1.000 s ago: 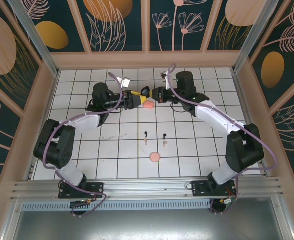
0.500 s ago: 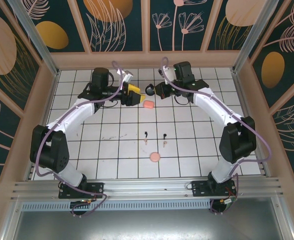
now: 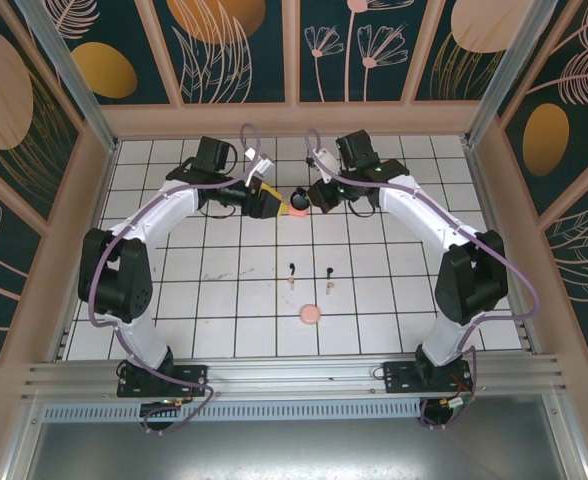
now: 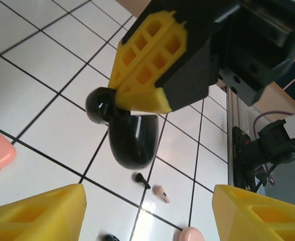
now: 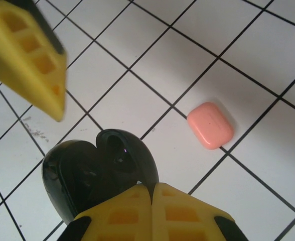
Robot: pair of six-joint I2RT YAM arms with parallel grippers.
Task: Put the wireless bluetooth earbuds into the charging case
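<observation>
While the right tool pinches the open black charging case, the left tool gapes empty beside it; the earbuds lie on the desk, well apart, toward the bases.

1. Bright, even overhead light; the white tiled floor around the black case looks nearly washed out.
2. Left wrist view: small white glints on the case's glossy shell; the grid lines behind it are sharp.
3. Right wrist view: the yellow finger up-left of the case is blurred.
</observation>
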